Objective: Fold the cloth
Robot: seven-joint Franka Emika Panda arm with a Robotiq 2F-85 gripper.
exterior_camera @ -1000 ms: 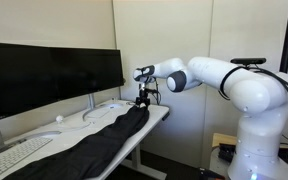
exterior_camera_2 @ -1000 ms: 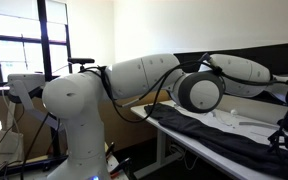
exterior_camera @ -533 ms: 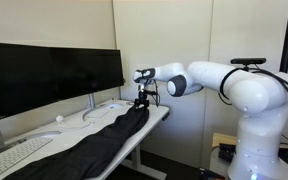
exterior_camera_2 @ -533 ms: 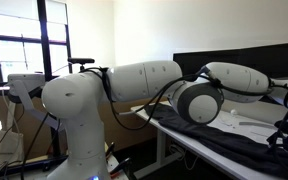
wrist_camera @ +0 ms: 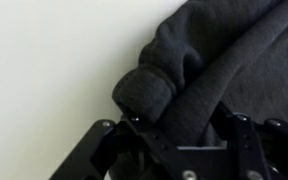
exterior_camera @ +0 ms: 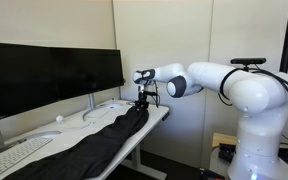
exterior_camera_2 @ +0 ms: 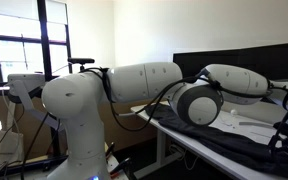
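Grasp step: cloth (wrist_camera: 224,50) end is straddled by end effector (wrist_camera: 174,126), lower frame; grip cannot be confirmed. Firm pinch, then lift-over, is needed.

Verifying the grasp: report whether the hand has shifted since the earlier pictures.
Yes: the hand has moved down slightly, just beyond the glossy black monitor's lower corner, at the dark wrinkled cloth's end.

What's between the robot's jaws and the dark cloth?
Nothing: the wrist view shows the cloth bunched right inside the gripper, jaws either side, white desk beneath.
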